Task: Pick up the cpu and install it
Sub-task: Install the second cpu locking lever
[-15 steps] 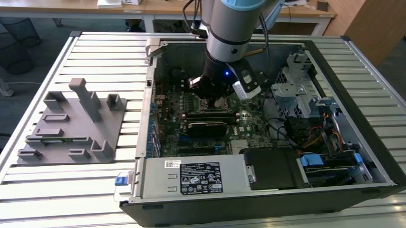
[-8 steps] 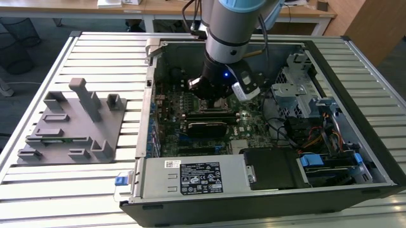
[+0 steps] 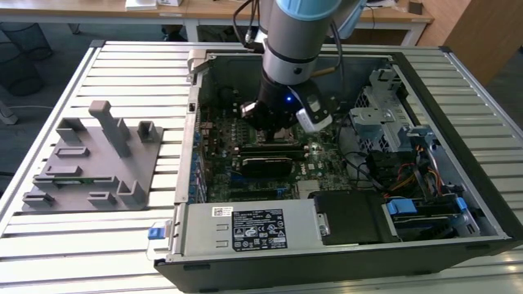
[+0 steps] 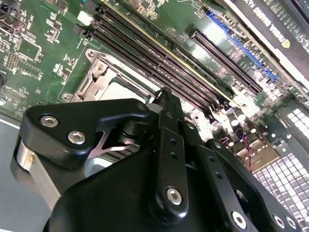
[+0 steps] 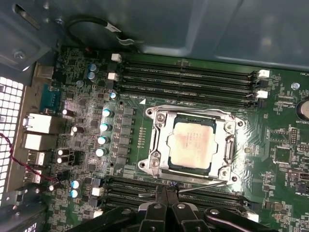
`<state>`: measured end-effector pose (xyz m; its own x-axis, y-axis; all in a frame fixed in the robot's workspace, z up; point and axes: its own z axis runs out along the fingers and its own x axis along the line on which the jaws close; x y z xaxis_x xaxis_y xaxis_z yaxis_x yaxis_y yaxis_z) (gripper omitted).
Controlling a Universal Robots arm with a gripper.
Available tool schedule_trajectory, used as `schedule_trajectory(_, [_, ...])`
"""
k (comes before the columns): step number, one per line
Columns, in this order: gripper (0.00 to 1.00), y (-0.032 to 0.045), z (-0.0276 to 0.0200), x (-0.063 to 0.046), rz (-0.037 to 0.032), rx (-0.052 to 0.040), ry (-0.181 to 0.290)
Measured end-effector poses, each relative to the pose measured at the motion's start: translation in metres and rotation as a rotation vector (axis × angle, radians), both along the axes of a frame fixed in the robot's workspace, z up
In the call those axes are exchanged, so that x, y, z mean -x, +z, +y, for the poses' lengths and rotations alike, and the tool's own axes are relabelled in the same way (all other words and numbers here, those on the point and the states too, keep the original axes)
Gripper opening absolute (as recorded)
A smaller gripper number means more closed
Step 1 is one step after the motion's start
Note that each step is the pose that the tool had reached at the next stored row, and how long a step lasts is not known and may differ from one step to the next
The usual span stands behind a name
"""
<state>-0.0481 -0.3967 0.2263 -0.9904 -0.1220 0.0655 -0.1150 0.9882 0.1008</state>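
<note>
Cpu point(image 5: 191, 145) lies flat, shiny top up, in the socket frame point(image 5: 159, 145) — jaws pressed together beside it.

Pale slatted metal surface point(image 3: 122, 67) carries it all; an open computer case point(image 3: 490, 202) lies flat on it toward the exterior view's right; a grey plastic fixture point(image 3: 90, 162) sits well apart, toward the left.

Partly hidden parts inside an open computer case.
In the exterior view, the arm point(image 3: 294, 55) covers most of the socket frame point(image 3: 282, 136); the frame edge crops the gripper point(image 5: 166, 203) in the first wrist view.
</note>
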Motion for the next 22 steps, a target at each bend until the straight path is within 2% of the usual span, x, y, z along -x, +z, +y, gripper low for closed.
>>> schedule_trajectory(7, [0.11, -0.0048, -0.0008, 0.001, 0.0001, -0.0022, 0.000])
schedule_trajectory(9, [0.11, -0.0060, -0.0014, 0.002, 0.0001, -0.0126, 0.000])
schedule_trajectory(12, [0.11, -0.0075, -0.0034, 0.004, 0.0001, -0.0336, 0.000])
schedule_trajectory(18, [0.11, -0.0102, -0.0079, 0.006, 0.0001, -0.0496, 0.000])
schedule_trajectory(22, [0.11, -0.0110, -0.0111, 0.006, 0.0001, -0.0546, 0.000])
